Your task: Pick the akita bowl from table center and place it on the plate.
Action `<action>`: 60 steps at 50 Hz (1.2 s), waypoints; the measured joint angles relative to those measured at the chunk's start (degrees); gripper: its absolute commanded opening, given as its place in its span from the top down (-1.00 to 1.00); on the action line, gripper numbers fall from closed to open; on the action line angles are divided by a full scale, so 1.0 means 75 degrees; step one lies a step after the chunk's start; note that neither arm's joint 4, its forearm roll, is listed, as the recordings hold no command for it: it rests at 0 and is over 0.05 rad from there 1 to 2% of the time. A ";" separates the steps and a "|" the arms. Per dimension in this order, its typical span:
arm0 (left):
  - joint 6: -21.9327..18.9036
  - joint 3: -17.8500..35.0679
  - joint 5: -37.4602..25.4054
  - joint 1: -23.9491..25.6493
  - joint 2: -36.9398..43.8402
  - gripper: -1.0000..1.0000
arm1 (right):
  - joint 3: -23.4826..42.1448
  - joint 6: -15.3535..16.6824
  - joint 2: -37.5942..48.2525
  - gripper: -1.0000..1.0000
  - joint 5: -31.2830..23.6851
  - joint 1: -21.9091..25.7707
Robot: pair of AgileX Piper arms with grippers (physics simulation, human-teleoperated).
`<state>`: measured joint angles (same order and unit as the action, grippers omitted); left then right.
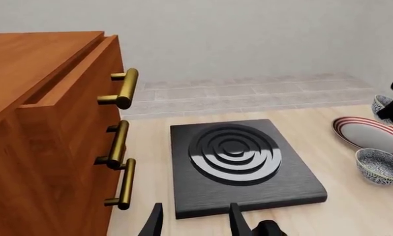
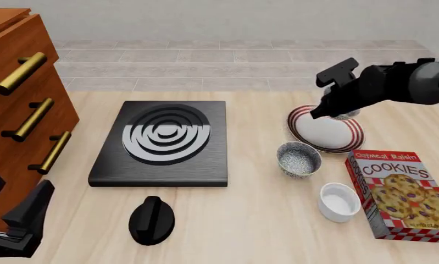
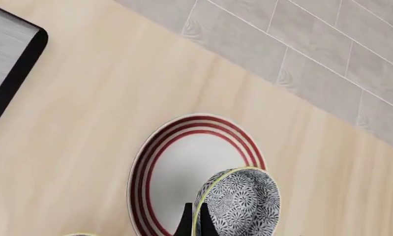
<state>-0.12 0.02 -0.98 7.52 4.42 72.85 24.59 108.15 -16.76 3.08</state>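
My right gripper (image 3: 193,222) is shut on the rim of the akita bowl (image 3: 241,200), a speckled grey-and-white bowl with a pale rim. In the front view this bowl (image 2: 345,115) sits half hidden behind the right gripper (image 2: 329,111), over the far edge of the red-striped white plate (image 2: 326,132). Whether it touches the plate (image 3: 183,167) I cannot tell. The left wrist view also catches the plate (image 1: 370,133) and part of the held bowl (image 1: 380,103). My left gripper (image 1: 196,223) is open and holds nothing, low at the near left corner (image 2: 14,198).
A near-identical speckled bowl (image 2: 298,158) stands on the table just in front of the plate. A small white bowl (image 2: 339,201) and a cookie box (image 2: 401,192) lie at the near right. A black burner slab (image 2: 160,142), a black knob (image 2: 151,220) and a wooden drawer cabinet (image 2: 21,110) fill the left.
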 measured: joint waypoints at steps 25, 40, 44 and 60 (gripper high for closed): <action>-0.0027 -0.0001 0.0045 0.0028 0.0074 -1.00 | 0.0392 0.0058 0.0693 1.00 -0.0168 -0.0116; -0.0032 -0.0001 0.0060 0.0035 0.0087 -1.00 | 0.0252 0.0143 0.0970 1.00 -0.0070 0.0055; -0.0034 -0.0001 0.0066 0.0036 0.0092 -1.00 | 0.0185 0.0168 0.0998 1.00 -0.0034 0.0117; -0.0038 -0.0001 0.0066 0.0041 0.0097 -1.00 | 0.0031 0.0207 0.0974 -1.00 0.0070 0.0253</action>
<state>-0.40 0.01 -0.49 7.82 5.15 73.08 26.14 115.46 -16.24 4.98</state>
